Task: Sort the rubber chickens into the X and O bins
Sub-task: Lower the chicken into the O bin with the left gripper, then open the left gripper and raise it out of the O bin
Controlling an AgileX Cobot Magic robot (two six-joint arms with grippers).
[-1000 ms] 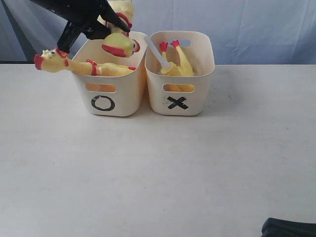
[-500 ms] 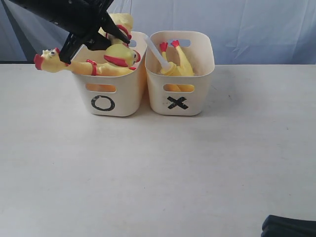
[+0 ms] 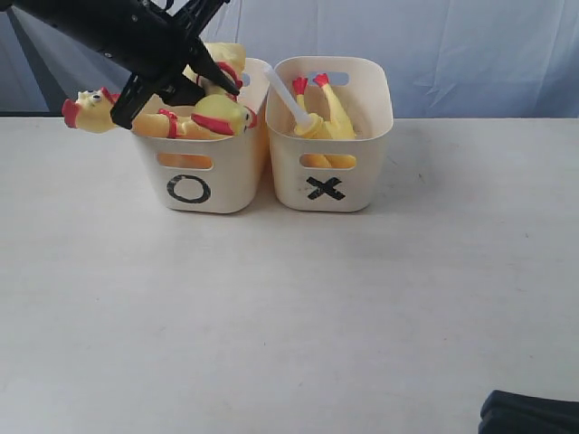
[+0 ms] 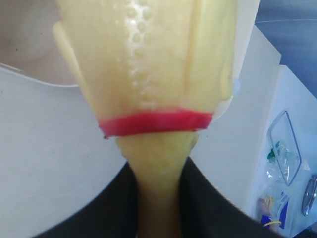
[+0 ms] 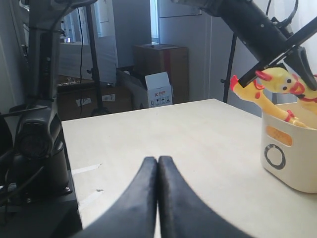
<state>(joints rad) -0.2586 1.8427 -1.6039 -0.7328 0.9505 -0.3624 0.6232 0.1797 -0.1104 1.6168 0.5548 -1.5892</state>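
Observation:
My left gripper (image 3: 197,76) hangs over the O bin (image 3: 228,177), shut on a rubber chicken (image 3: 220,115) whose head rests at the bin's rim. In the left wrist view the black fingers (image 4: 208,198) pinch this chicken's neck (image 4: 159,163) just below its red band. A second chicken (image 3: 99,112) lies across the O bin, its head sticking out past the left wall. The third chicken (image 3: 327,116) stands feet up in the X bin (image 3: 366,176) beside a white tube (image 3: 286,94). My right gripper (image 5: 158,161) is shut and empty, high over the table.
The two bins stand side by side at the back of the white table (image 3: 289,307). A dark part of the right arm (image 3: 529,416) shows at the front right corner. From the right wrist view, the O bin (image 5: 293,166) stands at the right edge.
My left gripper has come down with its chicken; the head dropped from above the O bin's rim to the rim, beside the chicken lying there. The right gripper has stayed put.

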